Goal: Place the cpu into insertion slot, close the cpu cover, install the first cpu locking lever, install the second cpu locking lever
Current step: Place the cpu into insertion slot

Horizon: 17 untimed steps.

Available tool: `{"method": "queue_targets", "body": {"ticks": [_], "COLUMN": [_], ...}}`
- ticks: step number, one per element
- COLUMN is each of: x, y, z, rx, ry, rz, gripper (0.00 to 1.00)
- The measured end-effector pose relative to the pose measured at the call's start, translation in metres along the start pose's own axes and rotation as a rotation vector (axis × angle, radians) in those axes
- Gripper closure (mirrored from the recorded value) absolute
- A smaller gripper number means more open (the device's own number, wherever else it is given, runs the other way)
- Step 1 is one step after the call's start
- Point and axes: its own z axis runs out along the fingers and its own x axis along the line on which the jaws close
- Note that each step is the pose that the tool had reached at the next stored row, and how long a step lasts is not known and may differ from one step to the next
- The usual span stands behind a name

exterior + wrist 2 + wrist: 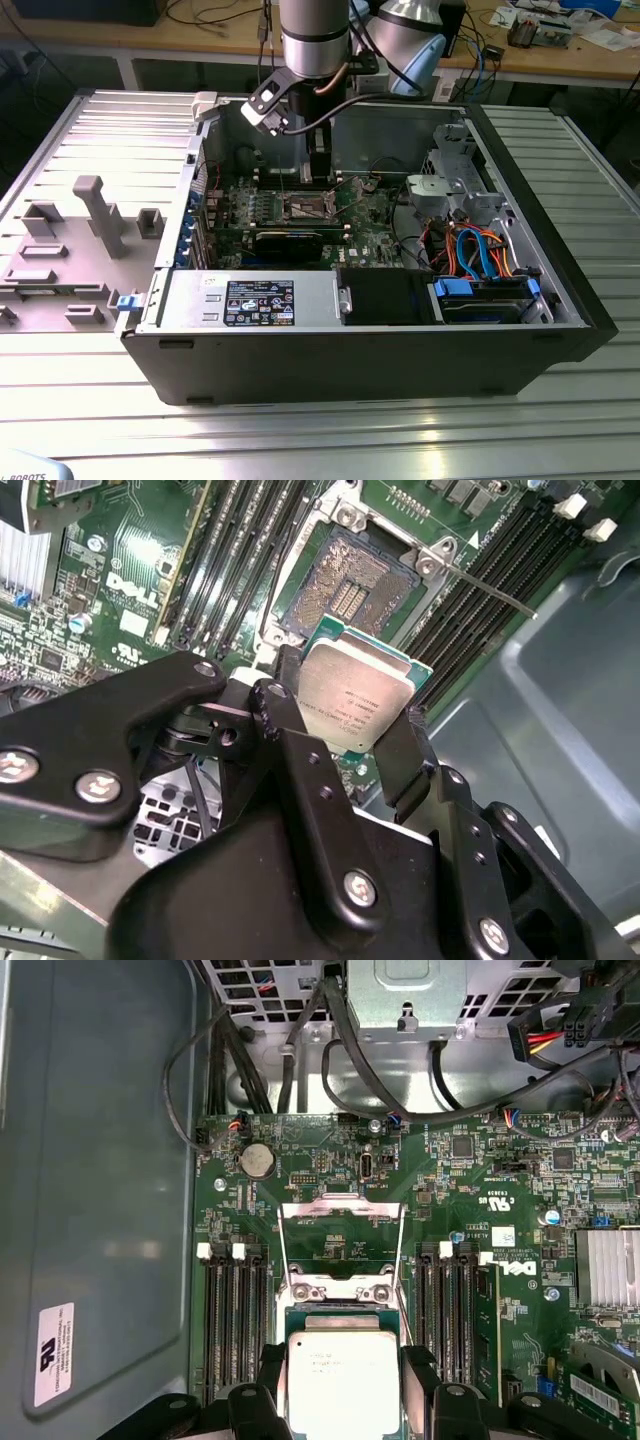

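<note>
My gripper (345, 712) is shut on the cpu (352, 693), a flat square chip with a silver top, gripped by two opposite edges between black fingers (402, 752). It hangs just above the insertion slot (345, 583), whose dark pin field lies open inside a metal rim on the green motherboard (120, 590). In the first wrist view the cpu (342, 1372) sits between the fingers (418, 1375), and the cpu cover (342, 1203) stands swung up beyond it. A thin locking lever (492, 588) sticks out beside the slot. In the exterior view the gripper (318, 170) reaches down into the case over the slot (308, 207).
Long black memory slots (228, 1320) flank the socket on both sides. A finned heat sink (608, 1265) and black cables (300, 1050) lie nearby. The case walls (480, 150), a drive cage (445, 170) and a grey fixture (95, 215) on the table surround the work.
</note>
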Motion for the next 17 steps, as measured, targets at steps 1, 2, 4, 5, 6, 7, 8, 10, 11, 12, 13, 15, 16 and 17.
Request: {"method": "queue_targets", "body": {"ticks": [1, 2, 4, 5, 6, 7, 8, 10, 11, 12, 13, 15, 16, 17], "x": [0.0000, 0.0000, -0.0001, -0.0002, -0.0003, -0.0005, -0.0006, -0.0007, -0.0008, -0.0009, -0.0009, -0.0009, -0.0009, -0.0010], "y": [0.0000, 0.0000, -0.0002, -0.0004, -0.0005, -0.0009, -0.0016, -0.0027, -0.0033, -0.0038, -0.0039, -0.0040, -0.0040, -0.0041], "z": [0.0001, 0.0004, 0.0023, 0.0043, 0.0061, 0.0086, 0.0115, 0.0139, 0.0149, 0.0158, 0.0161, 0.0168, 0.0175, 0.0175], "rx": [0.0000, -0.0001, -0.0002, -0.0001, -0.0001, 0.0000, -0.0003, -0.0009, -0.0012, -0.0013, -0.0012, -0.0013, -0.0013, -0.0013], "ry": [0.0001, 0.0002, 0.0005, 0.0003, 0.0004, 0.0007, 0.0012, 0.0024, 0.0026, 0.0027, 0.0025, 0.0027, 0.0027, 0.0027], "rz": [0.000, 0.000, 0.000, 0.000, 0.000, -0.001, -0.001, -0.001, -0.001, -0.001, -0.001, -0.001, -0.001, -0.001], "gripper": [0.46, 0.46, 0.46, 0.46, 0.46, 0.46, 0.46, 0.46, 0.46, 0.46, 0.46, 0.46, 0.46, 0.46]}}
